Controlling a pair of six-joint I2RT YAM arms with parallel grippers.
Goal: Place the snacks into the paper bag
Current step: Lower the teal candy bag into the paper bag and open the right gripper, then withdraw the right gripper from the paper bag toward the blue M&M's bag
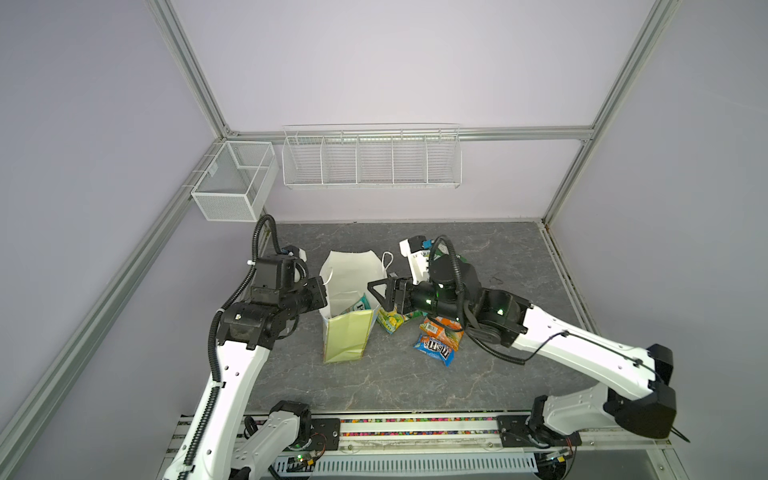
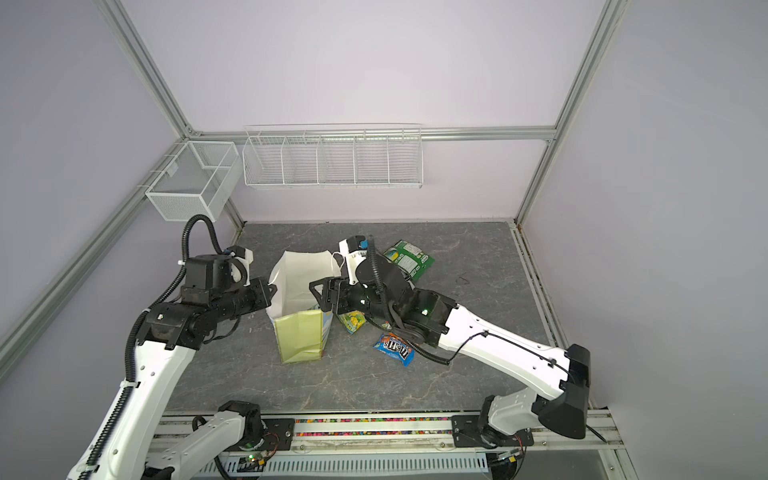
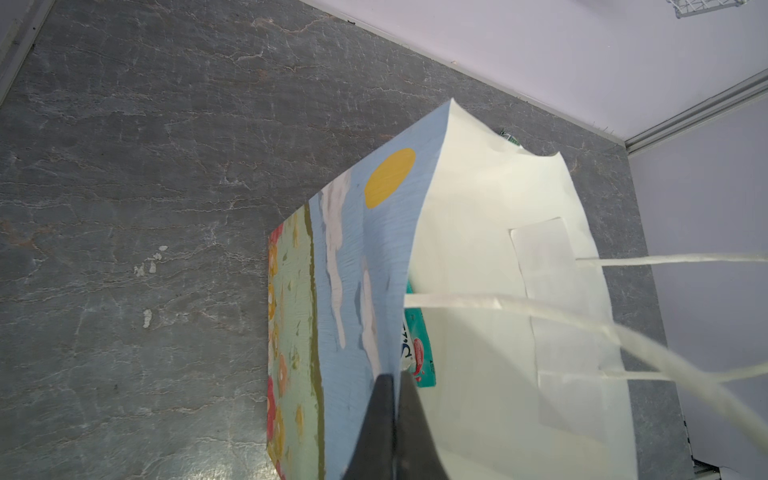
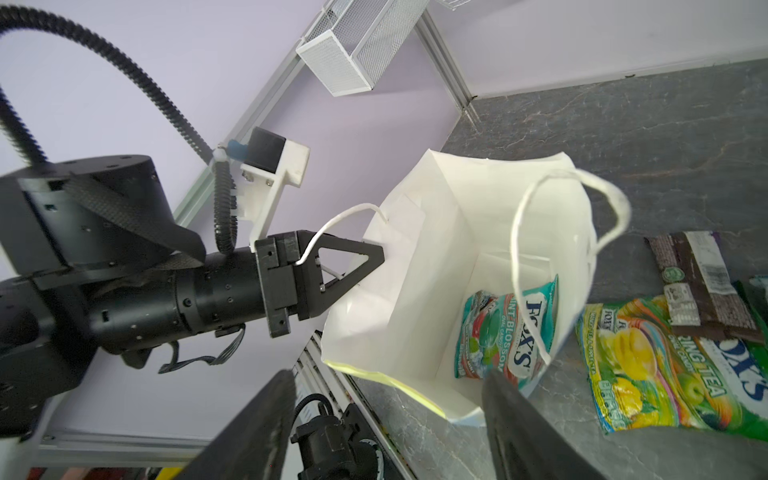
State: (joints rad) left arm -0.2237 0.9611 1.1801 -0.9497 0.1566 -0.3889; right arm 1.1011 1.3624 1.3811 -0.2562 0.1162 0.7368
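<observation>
Grey worktop (image 1: 374,382) carries the upright paper bag (image 1: 347,336), one wall pinched in the closed left gripper (image 4: 374,255), likely to keep its mouth wide, right gripper (image 1: 377,296) over it spread and empty, teal packet (image 4: 505,332) inside, yellow-green packet (image 4: 665,374) waiting just beside.

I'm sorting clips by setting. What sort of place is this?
Most likely a robot lab test cell: plain lilac walls framed in aluminium rails, two white robot arms mounted at the front of a grey table, and white wire baskets hung on the walls.
</observation>
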